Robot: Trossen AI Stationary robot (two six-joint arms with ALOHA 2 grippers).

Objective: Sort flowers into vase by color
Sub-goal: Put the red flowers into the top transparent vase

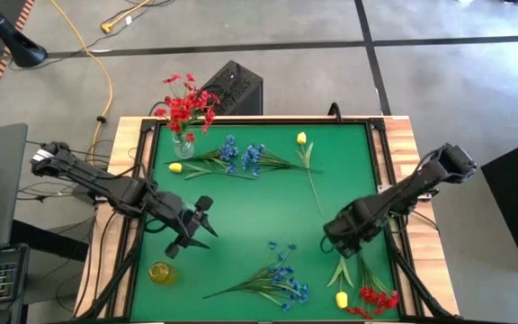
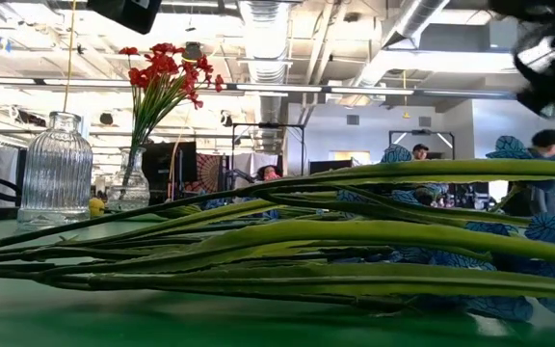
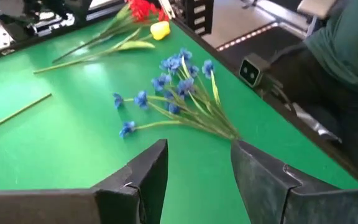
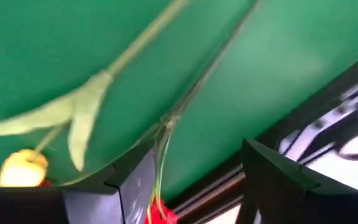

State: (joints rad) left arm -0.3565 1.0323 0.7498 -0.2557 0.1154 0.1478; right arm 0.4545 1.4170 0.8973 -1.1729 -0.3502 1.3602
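1. The left gripper hovers open and empty over the middle of the green table.
2. The right gripper hangs open, holding nothing, above a yellow tulip and red spray at the near right corner.
3. Blue sprays lie loose at the near edge, and more at the far side.
4. Red flowers stand in a glass vase at the far left corner.
5. Grey floor and a yellow cable surround the table.

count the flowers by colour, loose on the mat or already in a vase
red sprays: 2, one in the glass vase at, one loose at
blue sprays: 3, at and
yellow tulips: 3, at
total: 8
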